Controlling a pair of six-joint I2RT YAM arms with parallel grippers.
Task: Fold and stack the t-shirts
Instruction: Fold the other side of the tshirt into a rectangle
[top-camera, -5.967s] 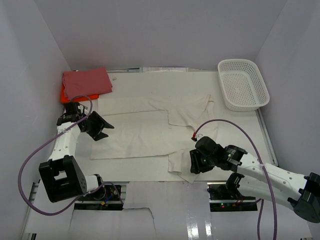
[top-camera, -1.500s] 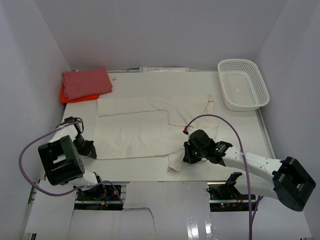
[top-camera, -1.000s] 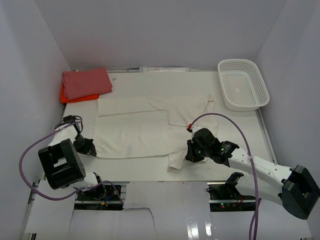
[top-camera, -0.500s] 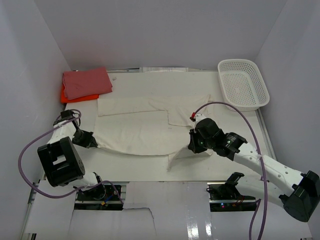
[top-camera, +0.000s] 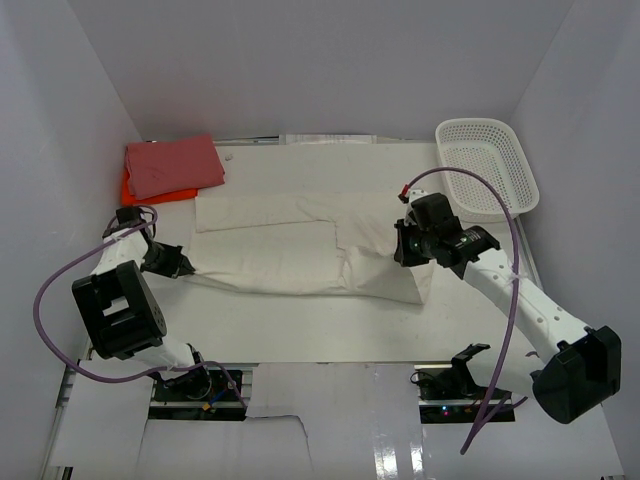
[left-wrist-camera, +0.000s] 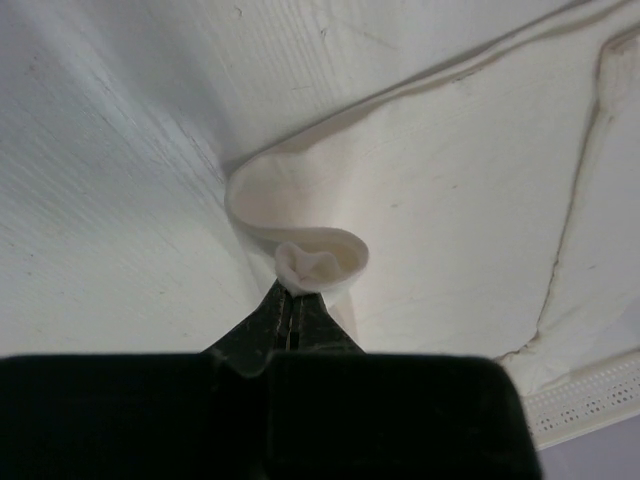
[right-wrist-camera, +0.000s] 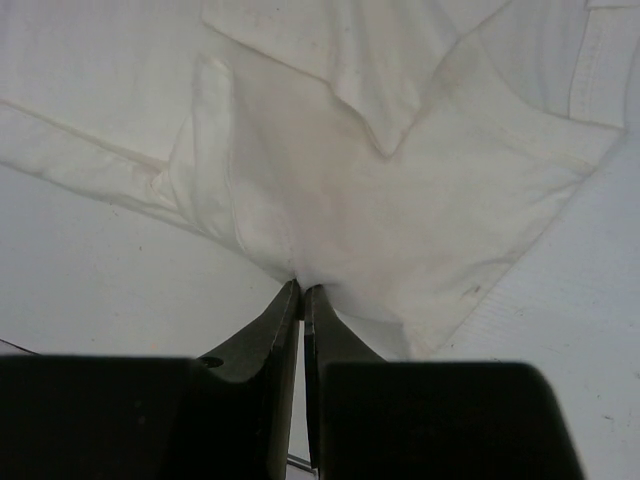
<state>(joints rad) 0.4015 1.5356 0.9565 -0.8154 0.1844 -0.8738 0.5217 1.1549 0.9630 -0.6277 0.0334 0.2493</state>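
Note:
The cream t-shirt (top-camera: 290, 250) lies spread across the middle of the table, its near edge lifted. My left gripper (top-camera: 181, 264) is shut on the shirt's near left corner, which curls into a small roll (left-wrist-camera: 320, 262) at the jaw tips. My right gripper (top-camera: 402, 250) is shut on the shirt's near right part, the cloth (right-wrist-camera: 400, 200) hanging from the jaws. At the back left the dusty pink-red t-shirt (top-camera: 172, 165) lies folded on top of the orange t-shirt (top-camera: 130, 190), of which only an edge shows.
A white mesh basket (top-camera: 486, 168) stands at the back right corner. White walls close in the table on the left, back and right. The table's near edge (top-camera: 300, 362) runs in front of the arm bases.
Both grippers have carried the cream shirt's near edge away from the front, toward the back. The right gripper moved far back and slightly right; the left, once shut, moved slightly back.

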